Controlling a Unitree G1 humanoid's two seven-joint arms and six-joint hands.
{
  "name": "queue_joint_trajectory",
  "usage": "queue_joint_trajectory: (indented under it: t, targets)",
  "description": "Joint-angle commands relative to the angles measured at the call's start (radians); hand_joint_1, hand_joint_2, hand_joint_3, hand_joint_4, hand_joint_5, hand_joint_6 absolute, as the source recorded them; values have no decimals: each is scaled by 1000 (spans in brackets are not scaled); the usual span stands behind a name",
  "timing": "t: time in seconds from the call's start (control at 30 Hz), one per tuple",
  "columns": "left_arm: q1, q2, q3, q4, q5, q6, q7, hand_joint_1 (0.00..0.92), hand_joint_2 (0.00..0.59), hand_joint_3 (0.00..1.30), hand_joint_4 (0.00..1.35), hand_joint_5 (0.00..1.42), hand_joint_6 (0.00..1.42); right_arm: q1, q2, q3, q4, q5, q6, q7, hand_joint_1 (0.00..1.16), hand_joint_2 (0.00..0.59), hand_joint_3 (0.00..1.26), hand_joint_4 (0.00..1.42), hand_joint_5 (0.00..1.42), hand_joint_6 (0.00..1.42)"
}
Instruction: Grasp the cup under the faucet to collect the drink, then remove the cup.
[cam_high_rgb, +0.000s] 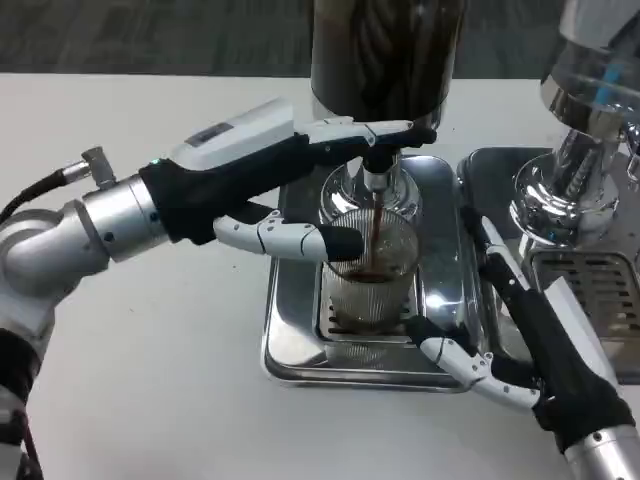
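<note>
A clear ribbed cup stands on the steel drip tray under the faucet. A dark stream runs into it and dark liquid lies in it. My left hand reaches in from the left. Its fingers lie across the top of the faucet's lever and its thumb points at the cup's rim. My right hand lies to the right of the cup with its fingers stretched along the tray's edge. Its thumb is near the cup's base, and the hand holds nothing.
The dispenser's dark tank rises behind the faucet. A second chrome dispenser with its own grated tray stands at the right, close to my right forearm. White table spreads to the left and front.
</note>
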Motion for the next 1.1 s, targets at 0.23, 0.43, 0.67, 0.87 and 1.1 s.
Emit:
queue_joint_trajectory:
  t: [0.23,0.43,0.67,0.87,1.1]
  targets:
    - [42,23,-31,7,70,8,-22,0,121,136,88,116,69,-66,14,1,63,30,5,24,538,228,10,1,3,79]
    - [44,27,-33,5,70,6,-18,0,121,136,88,116,69,-100,23,5,95,37,7,41,533,229,21,8,11,80]
    - [48,30,-32,3,68,8,-11,0,121,136,88,116,69,-139,34,11,125,44,7,57,533,233,25,12,14,80]
    - [49,33,-31,1,71,8,-6,0,121,136,88,116,69,-159,37,15,144,49,7,64,521,246,35,12,22,90]
    - [53,38,-29,-1,72,10,0,0,121,136,88,116,69,-180,41,19,165,58,6,74,518,246,37,21,35,95]
